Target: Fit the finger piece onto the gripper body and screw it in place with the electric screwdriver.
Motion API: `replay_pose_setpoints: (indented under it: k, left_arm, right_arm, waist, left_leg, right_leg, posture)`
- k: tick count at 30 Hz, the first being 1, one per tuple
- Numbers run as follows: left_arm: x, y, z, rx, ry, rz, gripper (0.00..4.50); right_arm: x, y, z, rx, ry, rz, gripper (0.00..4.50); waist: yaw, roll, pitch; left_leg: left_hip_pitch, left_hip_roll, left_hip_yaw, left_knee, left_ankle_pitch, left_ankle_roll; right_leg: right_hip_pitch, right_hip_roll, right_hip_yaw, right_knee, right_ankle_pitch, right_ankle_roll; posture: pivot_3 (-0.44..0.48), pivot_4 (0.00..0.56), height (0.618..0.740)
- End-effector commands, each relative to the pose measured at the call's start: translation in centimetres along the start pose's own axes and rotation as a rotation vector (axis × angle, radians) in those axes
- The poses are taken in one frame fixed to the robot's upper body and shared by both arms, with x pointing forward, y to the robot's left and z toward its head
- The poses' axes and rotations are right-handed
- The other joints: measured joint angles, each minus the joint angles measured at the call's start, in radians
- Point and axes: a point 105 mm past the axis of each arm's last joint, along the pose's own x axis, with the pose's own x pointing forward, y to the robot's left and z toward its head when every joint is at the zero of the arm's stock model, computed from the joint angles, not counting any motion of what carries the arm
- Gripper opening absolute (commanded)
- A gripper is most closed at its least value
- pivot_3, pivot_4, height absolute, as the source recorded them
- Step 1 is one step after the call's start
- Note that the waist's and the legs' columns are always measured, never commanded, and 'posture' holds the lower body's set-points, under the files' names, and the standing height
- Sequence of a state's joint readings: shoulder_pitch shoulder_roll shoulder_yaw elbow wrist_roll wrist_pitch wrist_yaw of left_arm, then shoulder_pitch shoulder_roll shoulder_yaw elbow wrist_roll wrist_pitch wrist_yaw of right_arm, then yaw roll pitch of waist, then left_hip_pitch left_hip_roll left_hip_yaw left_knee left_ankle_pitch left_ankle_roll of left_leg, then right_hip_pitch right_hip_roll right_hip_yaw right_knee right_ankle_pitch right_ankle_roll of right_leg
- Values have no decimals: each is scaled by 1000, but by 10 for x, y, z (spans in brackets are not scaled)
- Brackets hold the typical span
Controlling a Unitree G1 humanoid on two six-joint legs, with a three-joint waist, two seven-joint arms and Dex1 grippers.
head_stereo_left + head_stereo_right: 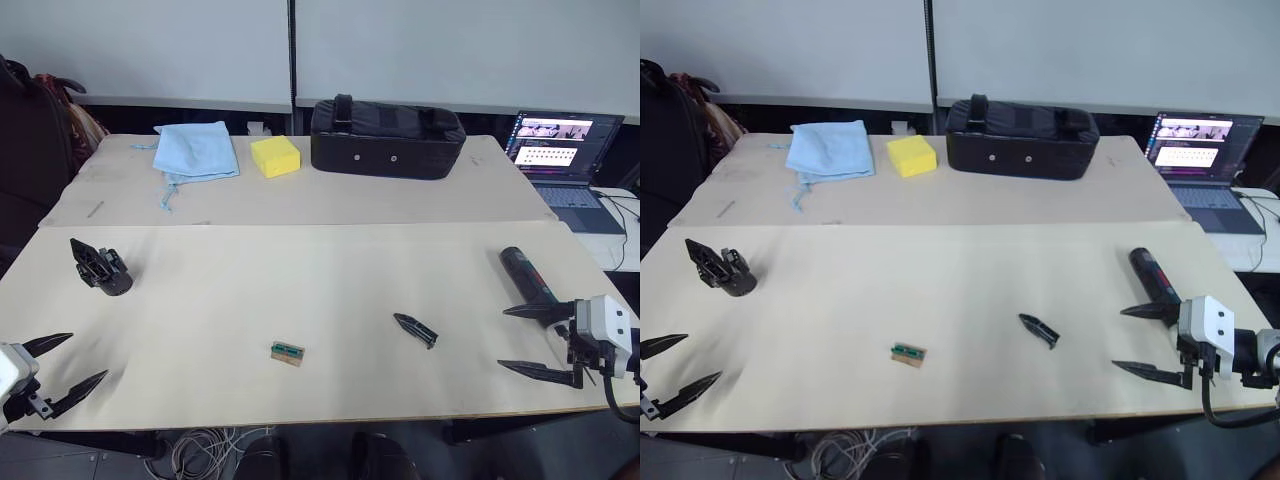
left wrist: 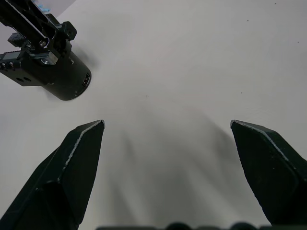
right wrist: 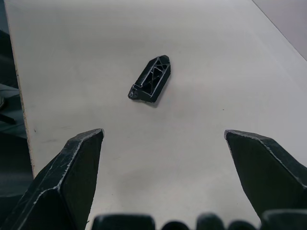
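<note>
Nothing of the assembly is done yet, judging by how the parts lie: all three sit apart on the bench, and each is untouched.

The right pincer hangs low over the near right edge with its fingers spread wide and empty. The finger piece lies ahead of it toward the middle of the bench, near but clear of the fingertips, flat on its side. The electric screwdriver lies just beyond that pincer's far fingertip, close to it.

The left pincer is also wide and empty at the near left edge. The gripper body rests a little way ahead of it, toward the far side, apart from the fingers.

What is left, then, is everything: fetching the finger piece, bringing it to the gripper body well across the bench, seating it, then driving the screw.

A small green-and-tan block lies between the two pincers, near the front edge. A black zipped case, a yellow sponge and a blue cloth sit far back, out of the way; a laptop stands beyond the right pincer. Nothing blocks either reach.
</note>
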State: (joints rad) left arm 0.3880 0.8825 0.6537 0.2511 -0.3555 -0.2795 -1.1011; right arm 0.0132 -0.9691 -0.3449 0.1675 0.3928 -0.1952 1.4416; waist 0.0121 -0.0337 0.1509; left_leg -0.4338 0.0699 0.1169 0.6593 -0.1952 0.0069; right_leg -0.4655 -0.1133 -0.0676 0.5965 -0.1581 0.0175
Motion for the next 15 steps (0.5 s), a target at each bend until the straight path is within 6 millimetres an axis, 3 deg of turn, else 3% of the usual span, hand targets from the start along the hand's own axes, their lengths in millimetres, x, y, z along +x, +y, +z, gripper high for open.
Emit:
replay_pose_setpoints:
  k: [1,4,8,11,15]
  left_arm:
    - [-7,11,13,-51,-54,75,4500]
    - [-13,14,17,-191,-96,156,4500]
    - [-31,42,9,-448,-224,530,4500]
    - [-41,36,-16,-546,-185,687,4500]
    - [-43,22,-37,-604,-92,771,4500]
  right_arm:
    - [6,-3,17,-2,-53,-1,4468]
    - [29,3,40,67,-162,10,4468]
    - [55,9,76,-26,-337,15,4468]
    - [66,0,99,-22,-488,-69,4468]
    - [84,8,110,-2,-542,-63,4468]
  waist:
    - [0,0,0]
    - [-5,0,0]
    - [-3,0,0]
    - [-6,0,0]
    - [2,-3,-1]
  left_leg:
    - [0,0,0,0,0,0]
    - [1,2,0,0,0,0]
    - [6,5,-1,0,-1,-2]
    - [9,6,-1,0,-2,-3]
    - [9,5,0,0,-2,-3]
  right_leg:
    - [0,0,0,0,0,0]
    - [0,0,0,0,0,0]
    - [5,3,0,0,0,0]
    - [8,4,0,0,0,0]
    - [8,4,0,-1,0,0]
  posture:
    - [0,150,740]
    - [0,150,740]
    - [0,150,740]
    - [0,150,740]
    - [0,150,740]
